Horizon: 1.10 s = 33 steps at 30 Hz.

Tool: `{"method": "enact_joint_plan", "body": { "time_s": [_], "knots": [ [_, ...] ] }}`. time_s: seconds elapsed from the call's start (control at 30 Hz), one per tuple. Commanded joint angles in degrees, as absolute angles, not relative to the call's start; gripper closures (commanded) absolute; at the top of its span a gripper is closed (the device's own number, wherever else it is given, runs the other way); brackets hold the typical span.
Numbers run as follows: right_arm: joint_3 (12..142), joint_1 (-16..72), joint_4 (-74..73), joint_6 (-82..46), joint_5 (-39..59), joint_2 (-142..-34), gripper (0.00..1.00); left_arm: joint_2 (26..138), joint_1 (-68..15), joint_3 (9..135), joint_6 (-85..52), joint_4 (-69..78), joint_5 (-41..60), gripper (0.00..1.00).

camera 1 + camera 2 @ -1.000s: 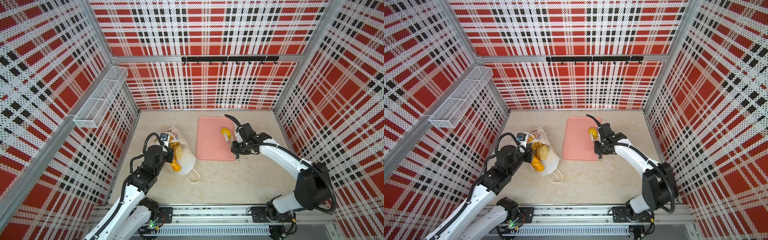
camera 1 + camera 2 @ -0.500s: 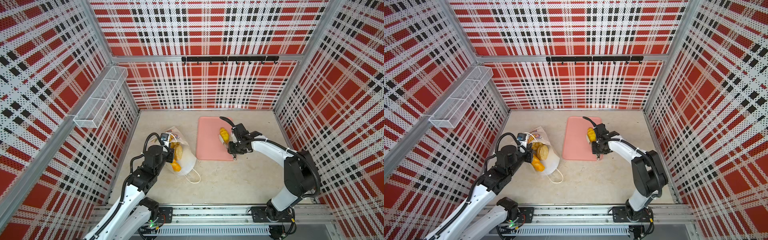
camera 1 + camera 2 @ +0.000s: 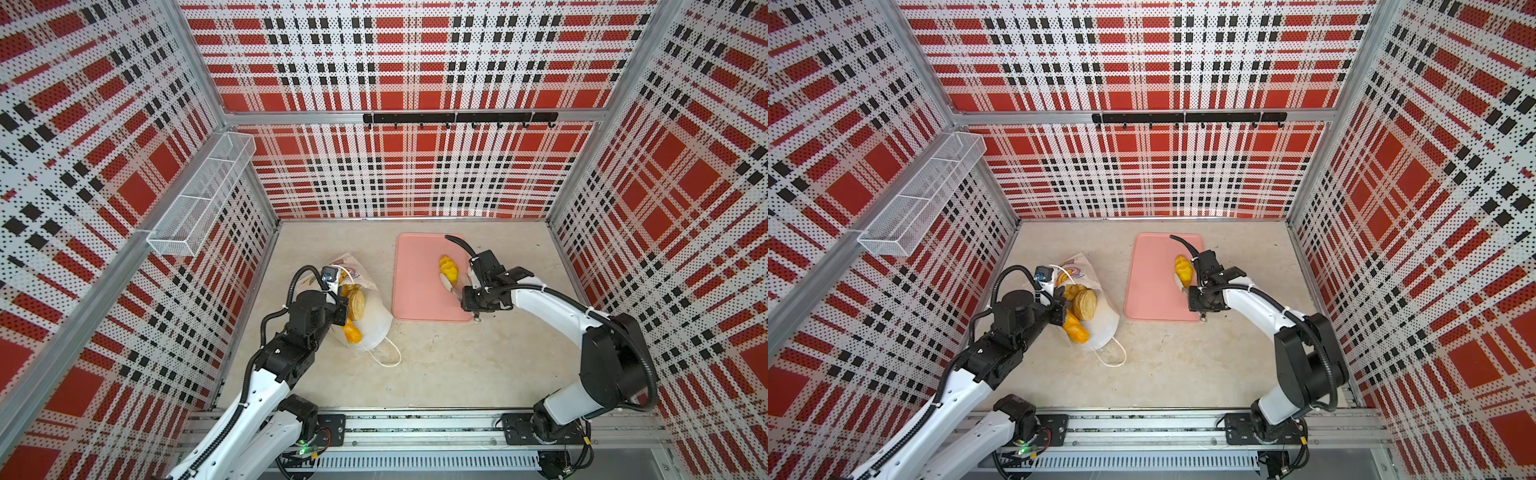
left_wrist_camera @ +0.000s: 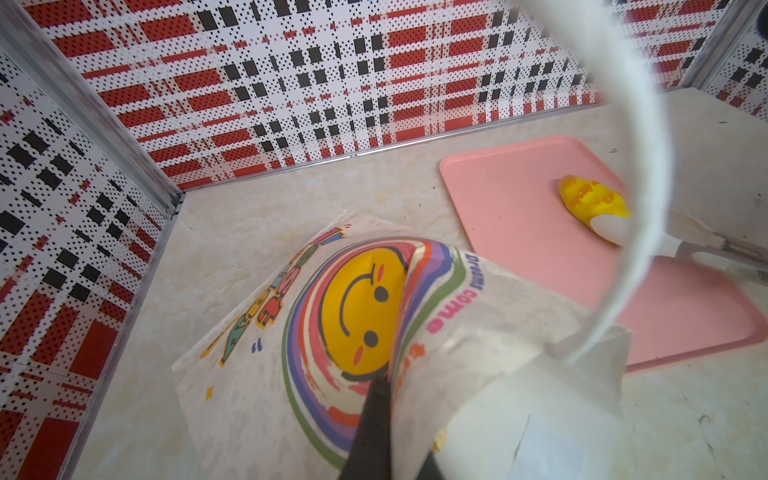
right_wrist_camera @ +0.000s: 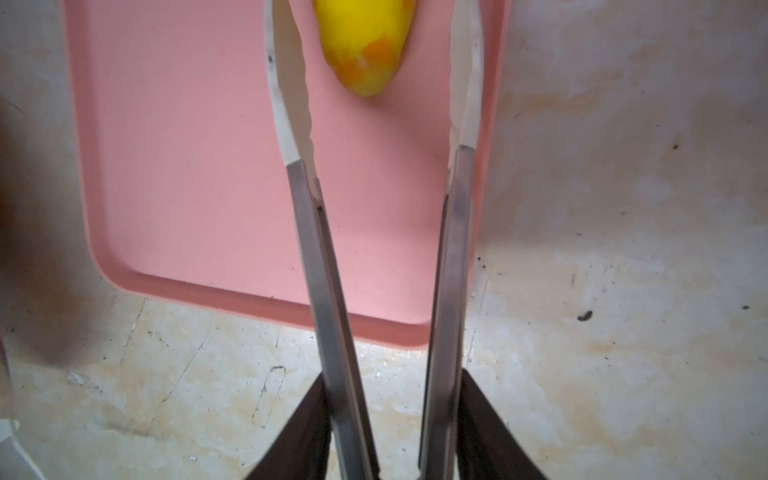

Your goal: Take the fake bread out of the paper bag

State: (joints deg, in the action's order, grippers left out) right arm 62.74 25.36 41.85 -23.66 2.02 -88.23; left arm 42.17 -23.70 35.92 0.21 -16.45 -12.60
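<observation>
Both top views: paper bag [image 3: 376, 328], tabletop's left edge, breads [image 3: 1086, 303] inside; left gripper [image 3: 341, 311] pinching its rim.
Left wrist: loaf [image 4: 590, 199] on pink tray [image 4: 519, 249].
Right wrist: right gripper [image 5: 395, 436] clasping tongs [image 5: 320, 249], tips spread, loaf apparently loose.
Next: tongs to bag mouth.

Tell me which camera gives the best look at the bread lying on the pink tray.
The left wrist view: the bread is large, scored top clear, one end behind the tongs. Both top views show it small; the right wrist view crops it.
</observation>
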Motion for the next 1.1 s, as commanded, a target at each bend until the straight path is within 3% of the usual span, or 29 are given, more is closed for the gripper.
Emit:
{"method": "enact_joint_plan", "body": {
  "time_s": [0.0,0.4,0.5,0.73,1.07],
  "knots": [
    [61.9,25.4,42.9,-24.6,2.4,-84.1,0.53,41.8,-24.3,35.9,-0.4,-14.7,-12.0,1.0],
    [59.9,25.5,46.2,-25.2,2.7,-75.6,0.51,41.6,-24.3,36.0,-0.5,-14.6,-11.8,1.0],
    [55.0,26.4,40.6,-27.8,4.8,-75.1,0.43,41.4,-24.3,36.0,-0.5,-14.6,-11.6,1.0],
    [46.6,31.4,35.4,-31.3,-2.0,-76.6,0.19,41.4,-24.4,35.9,-0.6,-14.5,-11.6,1.0],
    [43.5,33.8,29.3,-33.1,-6.6,-82.0,0.2,41.7,-24.4,36.0,-0.6,-14.5,-11.5,1.0]
  ]
}}
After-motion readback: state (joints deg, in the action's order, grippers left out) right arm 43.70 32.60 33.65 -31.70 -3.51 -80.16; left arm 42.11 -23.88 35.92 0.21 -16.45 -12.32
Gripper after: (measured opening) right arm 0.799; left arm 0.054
